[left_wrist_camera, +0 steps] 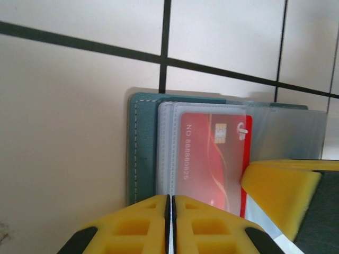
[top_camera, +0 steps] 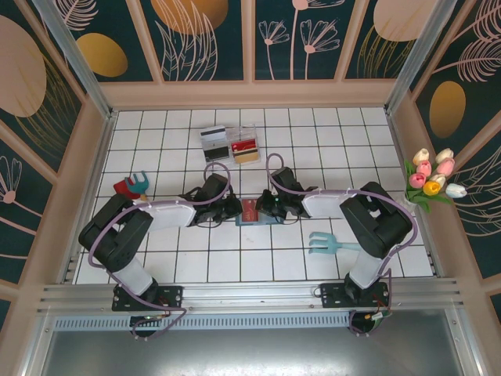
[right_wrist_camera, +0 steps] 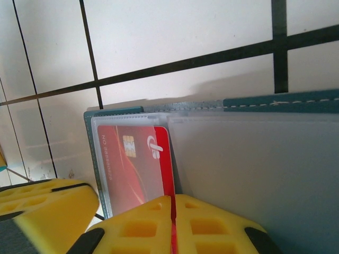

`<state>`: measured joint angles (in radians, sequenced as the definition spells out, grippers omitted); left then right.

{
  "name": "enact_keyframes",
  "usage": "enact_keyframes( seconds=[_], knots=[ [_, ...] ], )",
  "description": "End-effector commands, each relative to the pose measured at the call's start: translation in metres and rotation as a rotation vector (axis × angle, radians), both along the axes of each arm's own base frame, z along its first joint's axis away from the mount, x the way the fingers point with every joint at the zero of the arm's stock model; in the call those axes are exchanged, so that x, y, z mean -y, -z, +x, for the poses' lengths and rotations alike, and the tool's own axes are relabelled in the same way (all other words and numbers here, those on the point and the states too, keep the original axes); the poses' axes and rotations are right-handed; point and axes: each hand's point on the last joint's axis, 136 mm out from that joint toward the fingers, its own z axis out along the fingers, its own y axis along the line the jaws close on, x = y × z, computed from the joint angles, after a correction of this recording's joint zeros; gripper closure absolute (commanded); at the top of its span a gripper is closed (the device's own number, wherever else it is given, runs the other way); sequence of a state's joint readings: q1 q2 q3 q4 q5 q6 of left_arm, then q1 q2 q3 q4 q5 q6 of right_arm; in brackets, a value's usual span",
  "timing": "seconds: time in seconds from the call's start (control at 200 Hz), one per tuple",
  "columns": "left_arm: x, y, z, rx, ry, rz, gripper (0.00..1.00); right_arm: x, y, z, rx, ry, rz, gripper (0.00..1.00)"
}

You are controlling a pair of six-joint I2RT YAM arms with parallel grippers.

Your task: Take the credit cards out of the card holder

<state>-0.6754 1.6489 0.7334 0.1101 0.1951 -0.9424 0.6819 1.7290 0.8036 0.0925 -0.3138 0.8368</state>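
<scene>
The teal card holder [top_camera: 268, 220] lies open on the tiles between my two grippers, its clear sleeves facing up. A red credit card [left_wrist_camera: 212, 159] sits partly out of the left sleeve, its bare right edge showing. My left gripper [left_wrist_camera: 170, 200] is shut on the near edge of that clear sleeve, beside the teal stitched border [left_wrist_camera: 142, 148]. My right gripper [right_wrist_camera: 173, 203] is shut on the exposed edge of the red credit card [right_wrist_camera: 130, 169]. From above, the left gripper [top_camera: 237, 210] and right gripper [top_camera: 262, 208] meet over the red card [top_camera: 250, 210]. The right sleeve [right_wrist_camera: 254, 169] looks frosted and blank.
A clear tray [top_camera: 211, 153] at the back holds a striped white card and a red card. A red and teal toy [top_camera: 133, 186] lies at the left, a light teal fork toy [top_camera: 333, 244] at the right. Tulips [top_camera: 432, 178] stand by the right wall.
</scene>
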Motion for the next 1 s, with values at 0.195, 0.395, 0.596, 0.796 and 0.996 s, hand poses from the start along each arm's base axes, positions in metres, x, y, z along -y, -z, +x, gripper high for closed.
enact_keyframes(
  seconds=[0.195, 0.395, 0.596, 0.796, 0.996],
  knots=[
    [0.021, -0.025, 0.01, 0.056, 0.048, -0.089, 0.87, 0.008, 0.0, -0.006, 0.002, -0.011, -0.048, 0.91],
    [0.025, -0.011, 0.01, 0.024, 0.08, -0.057, 0.87, 0.008, 0.0, -0.006, 0.006, -0.013, -0.049, 0.91],
    [0.017, 0.009, 0.007, -0.018, 0.075, 0.011, 0.88, 0.009, 0.001, -0.007, 0.0, -0.016, -0.05, 0.92],
    [0.003, 0.023, 0.0, -0.044, 0.05, 0.071, 0.89, 0.017, 0.001, -0.007, 0.001, -0.004, -0.058, 0.93],
    [-0.004, 0.029, -0.004, -0.056, 0.043, 0.097, 0.89, 0.03, 0.0, -0.005, 0.006, 0.018, -0.067, 0.93]
  ],
)
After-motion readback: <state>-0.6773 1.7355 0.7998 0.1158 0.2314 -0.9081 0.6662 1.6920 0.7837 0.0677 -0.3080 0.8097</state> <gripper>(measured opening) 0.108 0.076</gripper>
